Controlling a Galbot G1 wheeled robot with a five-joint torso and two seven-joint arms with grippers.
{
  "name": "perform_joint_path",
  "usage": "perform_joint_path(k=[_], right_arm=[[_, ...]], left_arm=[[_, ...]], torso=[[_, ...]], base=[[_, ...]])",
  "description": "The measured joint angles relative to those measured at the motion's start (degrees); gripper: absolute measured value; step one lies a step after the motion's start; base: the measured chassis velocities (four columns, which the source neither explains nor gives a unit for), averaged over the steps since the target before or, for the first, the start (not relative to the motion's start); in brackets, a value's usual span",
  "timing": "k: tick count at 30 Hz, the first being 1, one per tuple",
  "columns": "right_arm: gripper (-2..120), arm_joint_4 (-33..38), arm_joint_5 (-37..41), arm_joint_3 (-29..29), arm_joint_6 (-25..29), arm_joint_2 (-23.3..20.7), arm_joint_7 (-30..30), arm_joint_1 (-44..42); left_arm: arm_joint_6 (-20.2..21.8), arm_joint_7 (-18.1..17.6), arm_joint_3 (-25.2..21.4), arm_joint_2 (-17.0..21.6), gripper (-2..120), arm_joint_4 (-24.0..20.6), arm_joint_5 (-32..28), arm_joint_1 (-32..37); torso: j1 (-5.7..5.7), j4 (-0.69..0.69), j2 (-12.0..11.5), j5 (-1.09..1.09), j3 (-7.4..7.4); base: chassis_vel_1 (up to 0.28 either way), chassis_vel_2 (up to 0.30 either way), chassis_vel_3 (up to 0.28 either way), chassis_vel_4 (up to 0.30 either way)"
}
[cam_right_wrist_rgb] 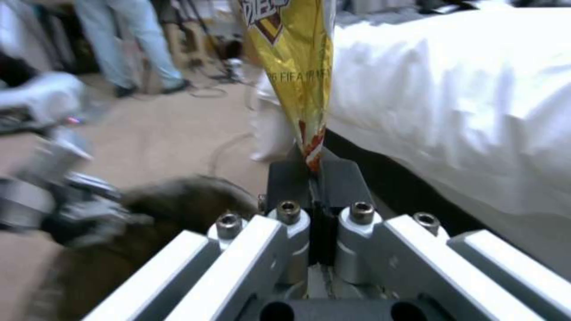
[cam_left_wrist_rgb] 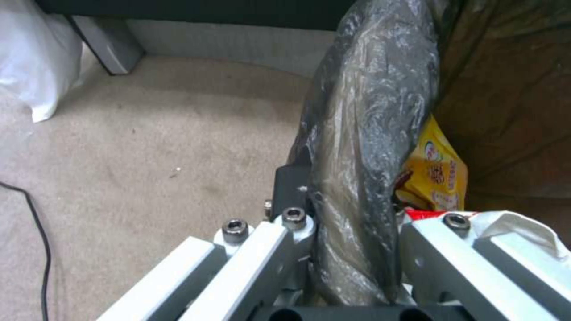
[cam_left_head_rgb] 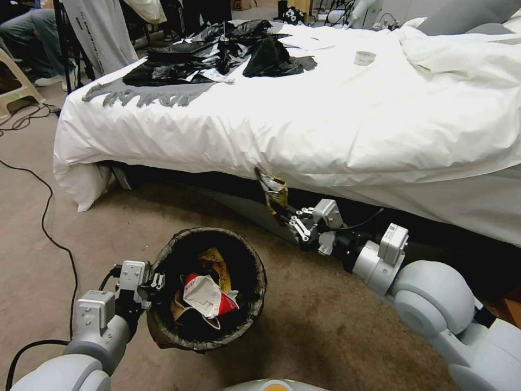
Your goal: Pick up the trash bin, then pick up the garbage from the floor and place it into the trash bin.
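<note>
Beige carpet [cam_left_head_rgb: 336, 320], right gripper [cam_right_wrist_rgb: 313, 171] clamping upright yellow wrapper [cam_right_wrist_rgb: 297, 67] lengthwise.

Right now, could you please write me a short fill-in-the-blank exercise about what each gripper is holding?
1. The left gripper is clamped on the ____ of the trash bin.
2. The right gripper pinches a ____ snack wrapper.
3. That wrapper hangs in front of the white ____.
4. A red-and-white wrapper lies ____ the bin.

Missing words: rim; yellow; bed; inside
</note>
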Motion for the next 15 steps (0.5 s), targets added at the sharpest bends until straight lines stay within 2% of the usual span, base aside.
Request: perform_joint_path(k=[3,15], right_arm=[[0,1.55,2.76,-2.12,-1.36,0.17,0.0,1.29],[0,2.69,1.76,-10.13,-3.41,2.05,-0.34,1.75]], left_arm=[[-0.12,0.01,-0.01,0.26,3,0.0,0.02,0.11],[-0.28,0.12,0.84,-0.73,3,0.0,1.02,-0.52]], torso=[[0.0,0.01,0.0,0.0,0.0],[0.0,0.01,0.0,0.01,0.0]], base=[[0.0,0.0,0.0,0.0],[0.0,0.0,0.0,0.0]])
